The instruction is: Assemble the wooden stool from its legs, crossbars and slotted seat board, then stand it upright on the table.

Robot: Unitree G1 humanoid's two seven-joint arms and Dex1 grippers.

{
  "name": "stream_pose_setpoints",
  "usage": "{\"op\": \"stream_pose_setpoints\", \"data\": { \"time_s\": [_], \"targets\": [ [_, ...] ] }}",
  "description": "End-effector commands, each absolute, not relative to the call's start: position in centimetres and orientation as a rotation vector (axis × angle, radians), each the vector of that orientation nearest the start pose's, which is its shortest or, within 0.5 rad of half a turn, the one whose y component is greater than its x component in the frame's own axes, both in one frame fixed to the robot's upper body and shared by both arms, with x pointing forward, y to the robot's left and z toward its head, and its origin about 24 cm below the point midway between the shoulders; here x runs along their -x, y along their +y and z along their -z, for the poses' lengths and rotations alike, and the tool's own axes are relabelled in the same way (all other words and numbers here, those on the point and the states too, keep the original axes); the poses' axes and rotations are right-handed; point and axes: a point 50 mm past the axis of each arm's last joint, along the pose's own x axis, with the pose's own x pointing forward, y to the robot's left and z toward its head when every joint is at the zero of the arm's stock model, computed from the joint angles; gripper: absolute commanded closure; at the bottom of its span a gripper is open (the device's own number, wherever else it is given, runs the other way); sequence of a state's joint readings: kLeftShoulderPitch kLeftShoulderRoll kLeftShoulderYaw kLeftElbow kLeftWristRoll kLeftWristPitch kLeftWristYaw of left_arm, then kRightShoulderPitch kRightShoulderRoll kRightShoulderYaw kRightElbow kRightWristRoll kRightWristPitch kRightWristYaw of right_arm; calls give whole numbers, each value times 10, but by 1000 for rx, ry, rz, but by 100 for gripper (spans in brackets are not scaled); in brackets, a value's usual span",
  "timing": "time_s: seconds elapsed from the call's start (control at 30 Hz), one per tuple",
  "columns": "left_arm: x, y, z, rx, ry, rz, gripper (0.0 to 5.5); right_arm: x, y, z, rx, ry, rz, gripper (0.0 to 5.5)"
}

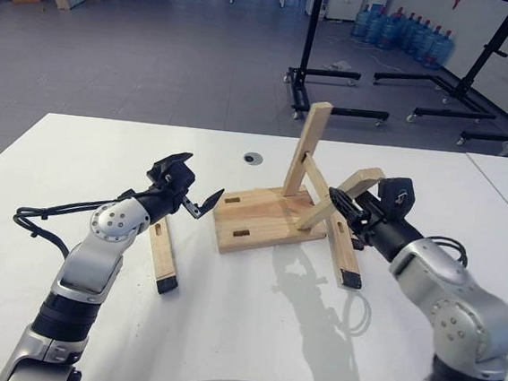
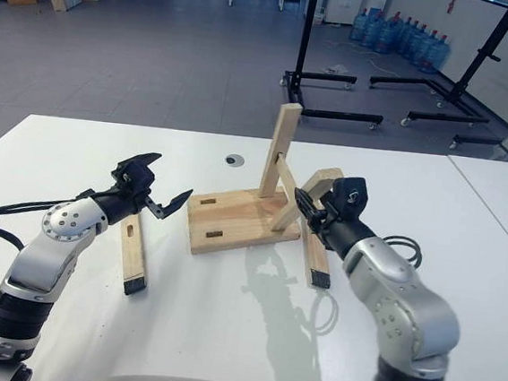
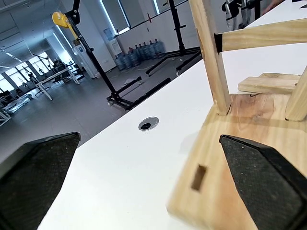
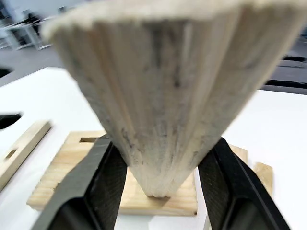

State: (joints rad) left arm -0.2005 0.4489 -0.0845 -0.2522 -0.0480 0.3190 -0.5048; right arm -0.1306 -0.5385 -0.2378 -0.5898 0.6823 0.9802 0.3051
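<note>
Nearest the front of the white table (image 1: 222, 332), a loose leg (image 1: 163, 258) lies flat on the robot's left, its dark-tipped end toward the front edge. On the right a second leg (image 1: 342, 253) also lies flat, just beside the seat board's right edge, dark tip likewise forward. Above the far end of the loose leg hangs the left gripper (image 1: 199, 178), fingers spread wide, just beside the left edge of the slotted seat board (image 1: 256, 219) and apart from it. The board lies flat at mid-table, two empty slots showing near its left edge. The right gripper (image 1: 338, 206) is pinched on a tilted leg (image 1: 363, 178), one dark finger (image 4: 103, 187) on each side of the wood; the lower end of this leg meets the board's top face. Beyond it an upright leg (image 1: 308, 146) stands on the board, leaning slightly, and a crossbar (image 1: 314, 174) slopes from it down toward the tilted leg. Farther back a round cable hole (image 1: 253, 158) is set in the tabletop. Beyond the table stand black wheeled frames (image 1: 309, 43) and a cluster of blue water bottles (image 1: 404, 29).
</note>
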Motion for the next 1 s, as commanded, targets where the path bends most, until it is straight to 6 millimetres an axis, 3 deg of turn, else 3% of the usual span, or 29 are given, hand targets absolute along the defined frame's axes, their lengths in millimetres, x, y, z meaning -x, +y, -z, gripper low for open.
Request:
{"op": "stream_pose_setpoints", "data": {
  "time_s": [0.03, 0.17, 0.27, 0.37, 0.53, 0.63, 0.83, 0.9, 1.0],
  "targets": [
    [-276, 162, -117, -450, 5, 600, 16, -232, -228, -134, 21, 474, -708, 347],
    [-278, 156, -117, -449, -5, 623, 16, -248, -221, -138, 63, 469, -924, 347],
    [-281, 151, -118, -453, -16, 642, 16, -278, -203, -154, 153, 311, -931, 347],
    [-281, 150, -117, -453, -17, 649, 16, -293, -192, -171, 119, 191, -903, 347],
    [-282, 152, -116, -468, -11, 647, 16, -294, -195, -173, -58, 84, -756, 243],
    [-282, 155, -117, -474, -12, 628, 16, -294, -203, -181, -245, -18, -607, 237],
    [-286, 172, -113, -566, 25, 545, 16, -264, -212, -206, -676, -259, -403, 237],
    [-285, 176, -103, -648, 75, 537, 16, -264, -212, -198, -717, -218, -302, 237],
    [-280, 185, -82, -808, 179, 558, 16, -263, -219, -145, -453, 45, -39, 237]
  ]
}}
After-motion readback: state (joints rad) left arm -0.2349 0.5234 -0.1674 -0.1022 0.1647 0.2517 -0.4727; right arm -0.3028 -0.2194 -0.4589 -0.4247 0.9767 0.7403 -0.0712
